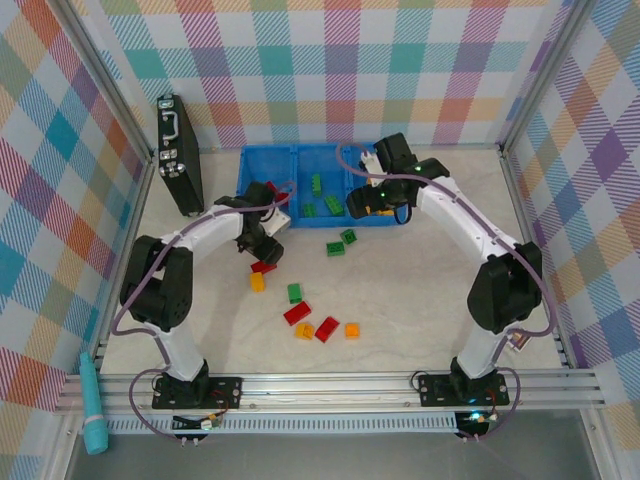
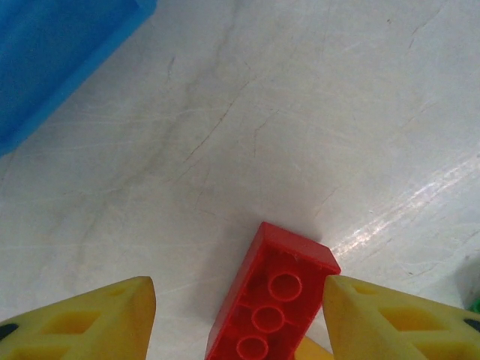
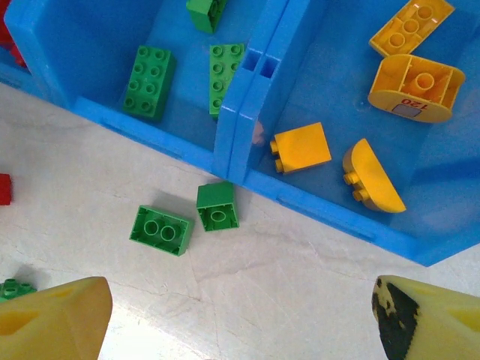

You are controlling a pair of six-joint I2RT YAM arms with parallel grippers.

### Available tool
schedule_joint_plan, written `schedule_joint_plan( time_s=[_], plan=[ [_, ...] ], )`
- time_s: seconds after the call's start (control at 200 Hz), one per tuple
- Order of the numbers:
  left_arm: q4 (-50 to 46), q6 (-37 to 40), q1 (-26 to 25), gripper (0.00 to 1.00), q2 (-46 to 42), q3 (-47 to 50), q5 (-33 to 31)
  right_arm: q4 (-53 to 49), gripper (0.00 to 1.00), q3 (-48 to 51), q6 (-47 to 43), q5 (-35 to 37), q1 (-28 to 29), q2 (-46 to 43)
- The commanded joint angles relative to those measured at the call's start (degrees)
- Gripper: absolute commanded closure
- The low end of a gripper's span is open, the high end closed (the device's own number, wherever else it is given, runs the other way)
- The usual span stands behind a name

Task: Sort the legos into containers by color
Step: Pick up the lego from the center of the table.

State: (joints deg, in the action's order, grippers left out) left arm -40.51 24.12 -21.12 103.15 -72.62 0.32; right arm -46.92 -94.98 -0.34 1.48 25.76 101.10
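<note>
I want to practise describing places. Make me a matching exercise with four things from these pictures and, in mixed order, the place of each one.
Things
1. red brick
2. square orange brick
3. green brick with two studs
4. black case

Places
A. on the table, just outside the front wall of the blue bins
B. standing near the back left corner
C. on the table, between the open fingers of the left tool
D. inside a bin compartment, among other orange pieces

Pairs: 1-C, 2-D, 3-A, 4-B
</note>
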Motion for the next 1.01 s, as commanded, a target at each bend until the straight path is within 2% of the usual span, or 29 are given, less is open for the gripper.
schedule_joint_plan(
  time_s=[0.0,0.525,0.815,0.915,1.0],
  plan=[
    [-2.4,2.1,-0.8,0.39,1.1,-1.4,-1.5,-1.4,0.10,-3.8,-1.3,-0.6,-0.4,1.9],
    [-2.0,2.2,-2.1,0.35,4.8,-0.1,-2.1,-2.6,0.10,-7.7,-1.4,-1.2,-0.4,5.9],
    [-2.7,1.7,-2.1,0.34,3.9,0.9,-2.1,-3.0,0.10,-8.5,-1.1,-1.3,-0.4,7.2],
    [-3.3,1.0,-2.1,0.37,4.1,1.0,-1.5,-3.0,0.10,-8.6,-0.9,-1.4,-0.4,7.4],
    [-3.7,0.7,-2.2,0.44,4.6,0.9,-1.4,-3.0,0.10,-8.6,-0.9,-1.3,-0.4,7.5]
  ],
)
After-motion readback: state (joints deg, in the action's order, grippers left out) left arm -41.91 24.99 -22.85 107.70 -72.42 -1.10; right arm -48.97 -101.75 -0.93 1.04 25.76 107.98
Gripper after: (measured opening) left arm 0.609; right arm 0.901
